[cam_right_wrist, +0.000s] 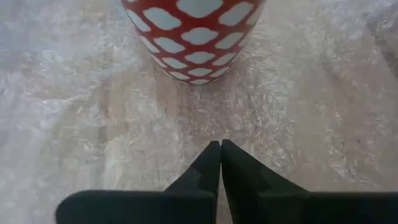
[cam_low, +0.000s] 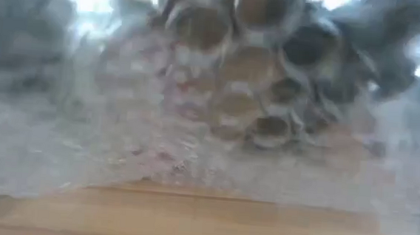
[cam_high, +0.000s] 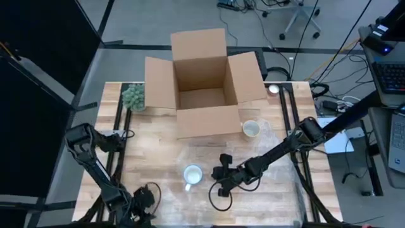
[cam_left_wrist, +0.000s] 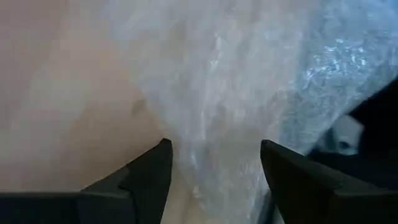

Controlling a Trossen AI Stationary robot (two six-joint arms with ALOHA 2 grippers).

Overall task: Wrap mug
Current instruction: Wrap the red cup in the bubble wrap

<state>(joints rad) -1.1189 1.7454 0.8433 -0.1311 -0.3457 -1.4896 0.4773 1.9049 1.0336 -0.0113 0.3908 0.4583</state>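
A red mug with white patches (cam_right_wrist: 194, 38) stands upright on a sheet of clear bubble wrap (cam_right_wrist: 81, 118) spread over the middle of the table. From above the mug (cam_high: 192, 174) shows a pale inside. My right gripper (cam_right_wrist: 220, 148) is shut and sits low over the wrap, just right of the mug (cam_high: 221, 179). My left gripper (cam_left_wrist: 214, 155) is open at the near left (cam_high: 147, 197), its fingers on either side of a raised fold of the wrap (cam_left_wrist: 217, 112). In the low view, wrap (cam_low: 195, 116) fills the picture above a strip of bare wood. My right gripper points its shut fingertips (cam_right_wrist: 211, 155) toward the mug's foot, close over the bubble wrap (cam_right_wrist: 224, 118). I cannot tell whether they touch the wrap. They do not touch the mug.
An open cardboard box (cam_high: 204, 88) stands at the far middle. A second pale mug (cam_high: 250, 128) sits to the box's near right, and a green ball-like thing (cam_high: 133, 97) at the far left. Bare wood (cam_high: 145, 152) lies left of the wrap.
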